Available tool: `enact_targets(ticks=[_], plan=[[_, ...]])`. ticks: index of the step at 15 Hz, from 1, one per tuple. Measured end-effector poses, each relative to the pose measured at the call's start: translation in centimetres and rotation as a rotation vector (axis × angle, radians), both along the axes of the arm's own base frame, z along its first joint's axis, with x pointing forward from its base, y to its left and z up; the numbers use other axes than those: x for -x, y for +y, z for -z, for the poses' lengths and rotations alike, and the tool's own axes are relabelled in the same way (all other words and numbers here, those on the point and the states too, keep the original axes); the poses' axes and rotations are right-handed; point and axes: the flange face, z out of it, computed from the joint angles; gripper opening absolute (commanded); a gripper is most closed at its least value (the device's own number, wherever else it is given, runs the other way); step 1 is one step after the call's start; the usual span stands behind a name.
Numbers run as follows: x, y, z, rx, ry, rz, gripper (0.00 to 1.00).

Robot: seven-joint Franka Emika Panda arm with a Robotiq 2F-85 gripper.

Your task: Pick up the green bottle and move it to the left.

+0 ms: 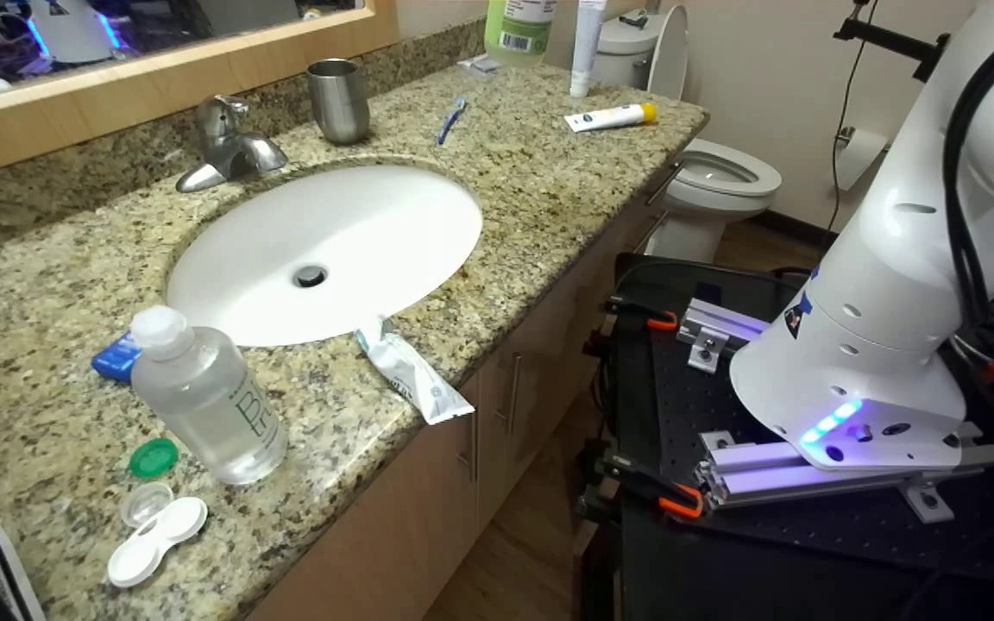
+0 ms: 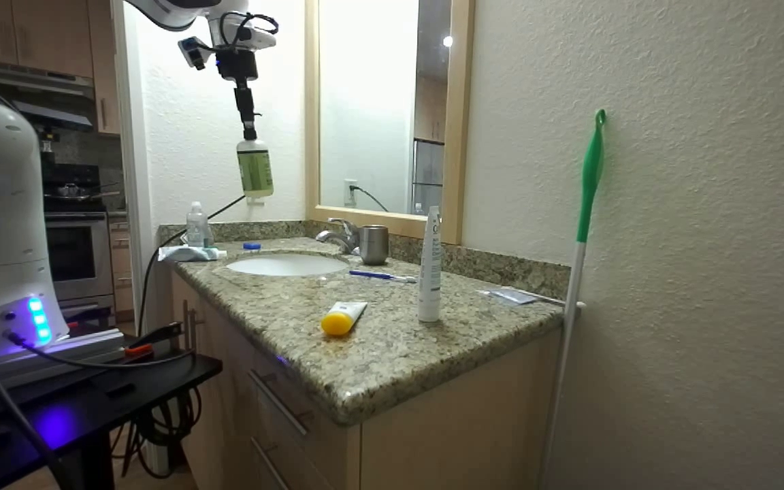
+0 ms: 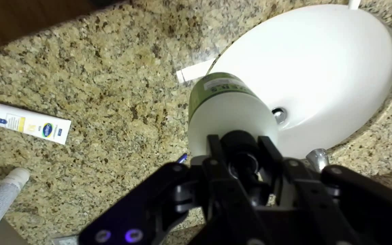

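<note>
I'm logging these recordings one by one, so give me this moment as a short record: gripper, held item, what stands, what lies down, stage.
gripper: closed on the top of the green bottle
held item: green bottle, slightly tilted, in the air above the counter
standing: metal cup beside the faucet, clear bottle, upright tube
lying: toothbrush, yellow-capped tube, squeezed tube at the counter's front edge, contact lens case
stage: picked up, not set down

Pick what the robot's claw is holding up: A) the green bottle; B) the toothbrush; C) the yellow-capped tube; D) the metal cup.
A: in an exterior view, the green bottle hangs in the air from the gripper, above the countertop.
</note>
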Motion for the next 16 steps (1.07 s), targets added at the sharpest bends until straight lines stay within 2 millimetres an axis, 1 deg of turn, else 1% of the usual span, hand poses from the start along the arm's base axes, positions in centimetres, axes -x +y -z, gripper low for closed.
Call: enact_targets(ticks=[1,2,3,4,6,8,9,10,11,12,13,15,16], plan=[[-1.3,-0.3,0.2,0.018,-0.006,-0.006,0.08],[-3.2,-0.2,0.5,0.037,-0.011,-0.021,0.08],[-5.4,0.4,0.7,0.054,-0.013,-0.043,0.08],[-7.7,1.2,1.2,0.068,-0.010,-0.070,0.08],[-12.3,3.8,2.5,0.083,0.004,-0.115,0.08],[-16.0,6.1,4.7,0.118,0.039,-0.152,0.08],[-17.5,7.1,5.8,0.128,0.053,-0.167,0.30],[-18.2,7.6,6.7,0.124,0.066,-0.173,0.30],[-18.4,7.7,7.2,0.121,0.074,-0.174,0.30],[-18.3,7.5,7.0,0.121,0.072,-0.170,0.30],[-18.1,7.3,6.7,0.122,0.066,-0.164,0.08],[-17.9,7.1,6.2,0.123,0.059,-0.160,0.08],[-18.0,6.8,6.4,0.122,0.060,-0.147,0.08]])
